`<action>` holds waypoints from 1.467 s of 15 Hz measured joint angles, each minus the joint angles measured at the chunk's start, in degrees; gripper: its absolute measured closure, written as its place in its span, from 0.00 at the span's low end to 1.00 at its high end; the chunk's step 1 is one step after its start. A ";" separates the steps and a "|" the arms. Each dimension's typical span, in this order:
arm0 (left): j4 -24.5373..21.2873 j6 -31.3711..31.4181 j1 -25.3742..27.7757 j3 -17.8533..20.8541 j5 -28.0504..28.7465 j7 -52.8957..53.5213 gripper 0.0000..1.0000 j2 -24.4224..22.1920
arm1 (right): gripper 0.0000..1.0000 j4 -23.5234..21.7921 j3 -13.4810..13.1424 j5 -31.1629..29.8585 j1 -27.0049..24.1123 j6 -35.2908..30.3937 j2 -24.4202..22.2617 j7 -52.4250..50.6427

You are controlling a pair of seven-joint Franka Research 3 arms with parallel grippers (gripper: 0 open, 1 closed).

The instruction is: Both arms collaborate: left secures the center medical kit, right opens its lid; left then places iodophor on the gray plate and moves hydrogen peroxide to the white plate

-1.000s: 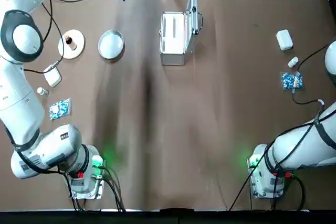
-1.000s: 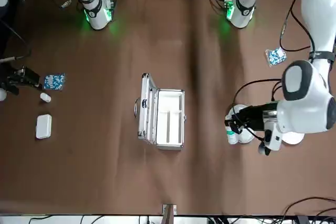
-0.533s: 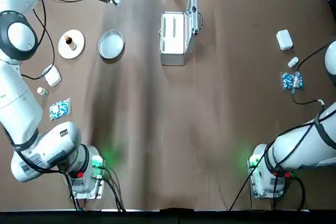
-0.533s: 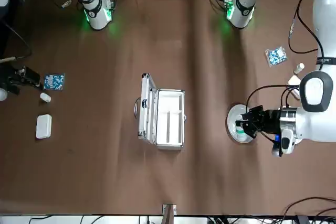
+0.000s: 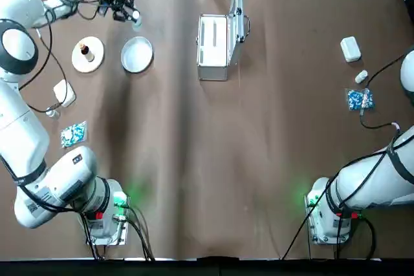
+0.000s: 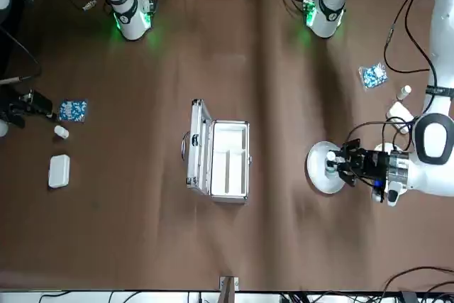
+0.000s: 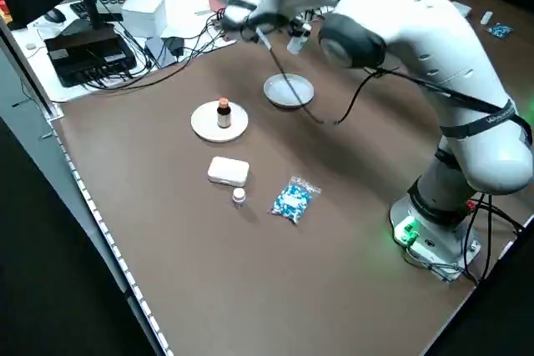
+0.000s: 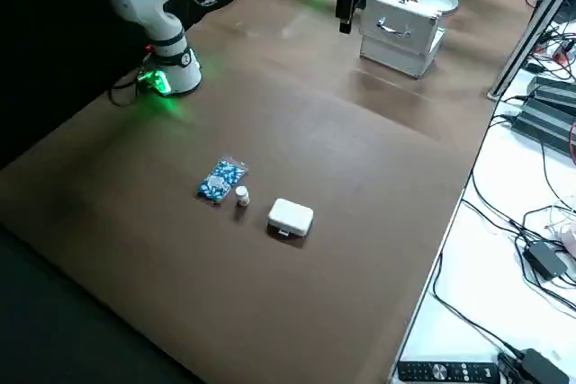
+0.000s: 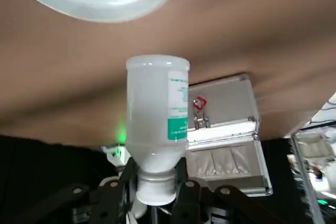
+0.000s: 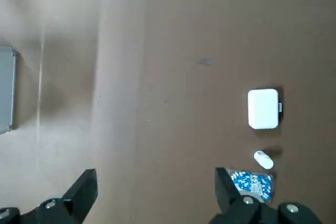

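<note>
Left gripper (image 5: 127,14) pinched bottle (image 9: 156,124) by neck, beyond white plate (image 5: 137,54). Long axis ran out from jaws. Right gripper (image 10: 152,192) spread, far off.

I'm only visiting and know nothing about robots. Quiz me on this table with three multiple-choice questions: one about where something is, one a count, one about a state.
1. Where is the white bottle? A) in the kit B) on a plate C) in the left gripper
2. How many round plates are there? A) two B) one C) four
3. The kit's lid is: A) shut B) open, upright C) off, on the table

1 C: the left gripper pinches the white bottle by its cap.
2 A: one plate bears a brown bottle, the other plate lies beside it.
3 B: the lid stands upright at the kit's edge.
The right gripper idles, open.
</note>
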 joint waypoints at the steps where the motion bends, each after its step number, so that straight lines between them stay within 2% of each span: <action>1: -0.11 -0.47 1.30 0.24 -0.39 0.10 0.67 1.86 | 0.01 -0.01 0.00 0.00 0.00 -0.01 0.00 0.00; 3: -0.10 -0.77 3.52 0.38 -0.84 0.62 0.67 6.04 | 0.01 -0.02 -0.03 0.00 -0.01 -0.03 0.00 0.00; 4: -0.08 -0.78 3.76 0.39 -1.04 0.50 0.67 6.62 | 0.01 -0.02 -0.04 0.00 -0.01 -0.03 0.00 0.00; 17: -0.13 -2.89 4.14 2.51 -3.86 -0.45 0.67 12.15 | 0.01 -0.02 -0.12 0.00 -1.51 0.03 0.00 -0.04; 22: -0.17 -3.52 3.88 5.39 -4.85 -0.49 0.67 13.54 | 0.01 -0.01 -0.11 0.00 -1.51 0.03 0.00 -0.04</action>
